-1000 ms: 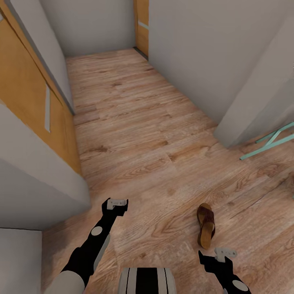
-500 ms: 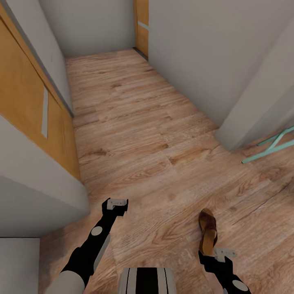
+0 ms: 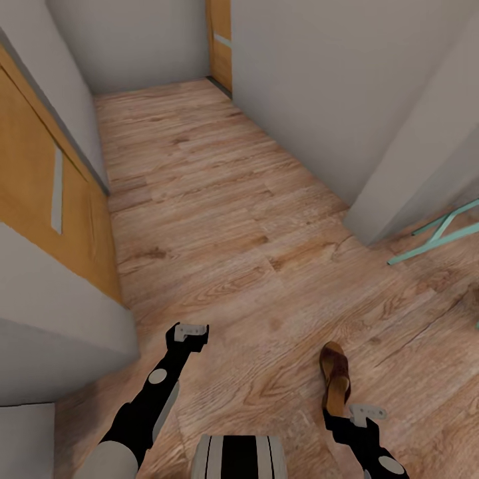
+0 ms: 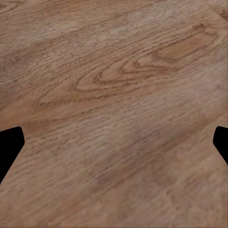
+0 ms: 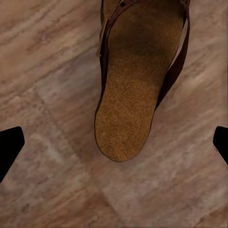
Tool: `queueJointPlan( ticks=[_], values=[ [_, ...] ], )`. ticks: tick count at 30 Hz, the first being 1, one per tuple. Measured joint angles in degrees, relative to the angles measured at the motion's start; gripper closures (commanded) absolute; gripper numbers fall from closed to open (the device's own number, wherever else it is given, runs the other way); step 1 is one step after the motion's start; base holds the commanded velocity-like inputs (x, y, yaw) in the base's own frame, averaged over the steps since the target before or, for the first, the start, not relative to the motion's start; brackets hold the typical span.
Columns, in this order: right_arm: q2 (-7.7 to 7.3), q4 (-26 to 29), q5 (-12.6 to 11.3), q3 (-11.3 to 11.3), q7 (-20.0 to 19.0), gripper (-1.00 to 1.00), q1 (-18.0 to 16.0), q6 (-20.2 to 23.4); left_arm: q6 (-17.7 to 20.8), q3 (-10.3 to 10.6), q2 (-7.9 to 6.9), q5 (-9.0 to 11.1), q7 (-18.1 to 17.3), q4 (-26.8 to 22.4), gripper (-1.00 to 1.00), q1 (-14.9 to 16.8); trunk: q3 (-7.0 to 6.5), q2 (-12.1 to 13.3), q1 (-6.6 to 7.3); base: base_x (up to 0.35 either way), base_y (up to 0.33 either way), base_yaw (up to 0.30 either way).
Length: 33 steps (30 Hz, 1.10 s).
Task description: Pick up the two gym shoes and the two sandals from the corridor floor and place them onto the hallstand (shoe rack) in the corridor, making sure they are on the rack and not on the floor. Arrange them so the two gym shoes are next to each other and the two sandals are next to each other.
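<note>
Nearest, my right gripper [image 3: 359, 415] hangs spread wide, grasping nothing, directly above one sandal [image 3: 334, 380] lying flat on the corridor floor [image 3: 219, 219]. My left gripper [image 3: 188, 332] is likewise spread and unladen over bare planks. Beyond: open flooring between grey walls [image 3: 313, 86], two orange doors [image 3: 40, 193], and teal legs [image 3: 436, 236] at right. Count: one sandal.

— Left arm?
— Black forearm reached forward and low; left gripper [image 3: 191, 330] pointed down, its fingers [image 4: 9, 147] spread wide, nothing held.
— Right arm?
— Drawn nearer the body, wrist bent down; right gripper [image 3: 364, 412] likewise spread, fingers [image 5: 9, 145] apart, nothing between them.
</note>
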<state>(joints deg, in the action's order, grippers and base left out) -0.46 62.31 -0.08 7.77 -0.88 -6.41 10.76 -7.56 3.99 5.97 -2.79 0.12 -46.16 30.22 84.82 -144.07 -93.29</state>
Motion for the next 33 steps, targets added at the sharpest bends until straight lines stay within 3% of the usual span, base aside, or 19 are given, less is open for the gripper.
queueJointPlan(
  ticks=[11, 16, 29, 33],
  values=[
    [-0.05, 0.0, 0.0, 0.0, 0.0, -1.0, 0.0, 0.0, 0.0, 0.0, 0.0, 0.0, 0.0, 0.0, -1.0, 0.0, 0.03, 0.0, -0.01, 0.017, 0.0, -0.004],
    [-0.06, 0.0, 0.0, 0.0, 0.0, -1.0, 0.0, 0.0, 0.0, 0.0, 0.0, 0.0, 0.0, 0.0, -1.0, 0.0, 1.45, -0.1, -0.14, 0.0, 0.0, 0.0],
    [-0.07, 0.0, 0.0, 0.1, 0.0, -1.0, 0.0, 0.0, 0.0, 0.0, 0.0, 0.0, 0.0, 0.0, -1.0, 0.0, 2.65, -0.1, -0.14, 0.0, 0.0, 0.0],
    [-0.07, 0.0, 0.0, 0.1, 0.0, -1.0, 0.0, 0.0, 0.0, 0.0, 0.0, 0.0, 0.0, 0.0, -1.0, 0.0, 3.91, -0.1, -0.25, 0.0, 0.0, 0.0]
  ],
)
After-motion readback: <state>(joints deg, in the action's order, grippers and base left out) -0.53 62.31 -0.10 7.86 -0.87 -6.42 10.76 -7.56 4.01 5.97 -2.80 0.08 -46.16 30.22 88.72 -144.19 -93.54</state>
